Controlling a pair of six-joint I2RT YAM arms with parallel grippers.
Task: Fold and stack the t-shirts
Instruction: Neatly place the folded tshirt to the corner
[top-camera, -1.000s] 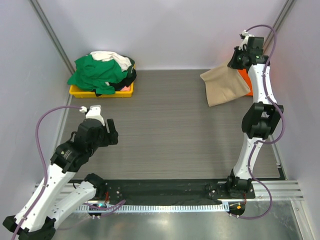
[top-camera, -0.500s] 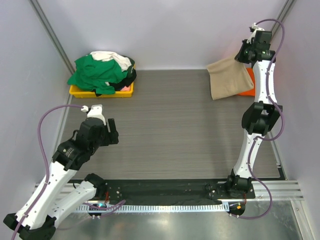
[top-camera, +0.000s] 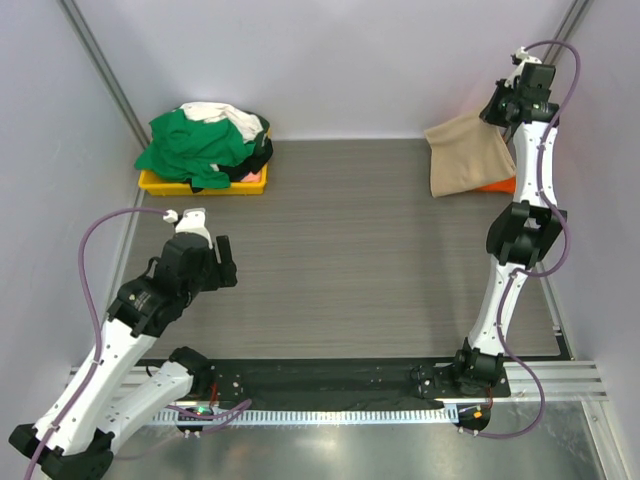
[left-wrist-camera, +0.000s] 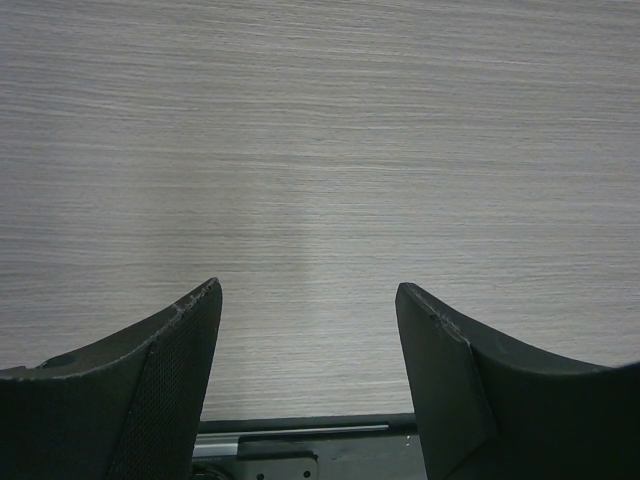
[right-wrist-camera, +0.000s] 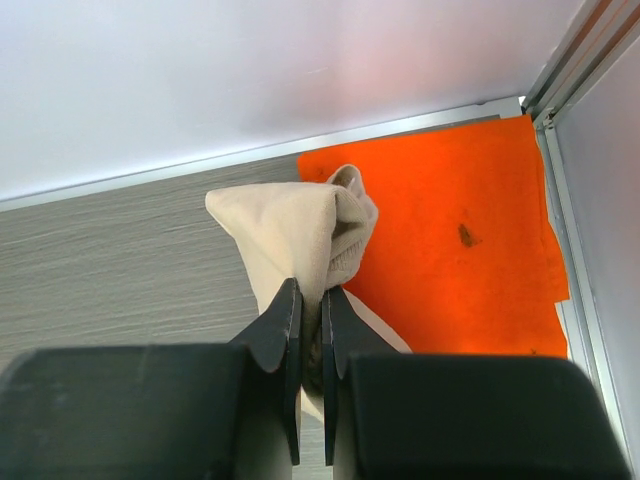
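R gripper (right-wrist-camera: 310, 290) is pinched tight on a bunched edge of the tan t-shirt (top-camera: 465, 150) at approx 2 o'clock on the table (top-camera: 340, 250). The cloth hangs from it, w/ its lower part over the orange t-shirt (right-wrist-camera: 450, 250), which lies flat in the far corner. L gripper (left-wrist-camera: 308, 300) hangs at 8 o'clock, fingers spread wide, nothing btwn them, bare tabletop below. The heap of green, white & black t-shirts (top-camera: 200, 145) sits in the yellow tray (top-camera: 160, 183) at 10 o'clock.
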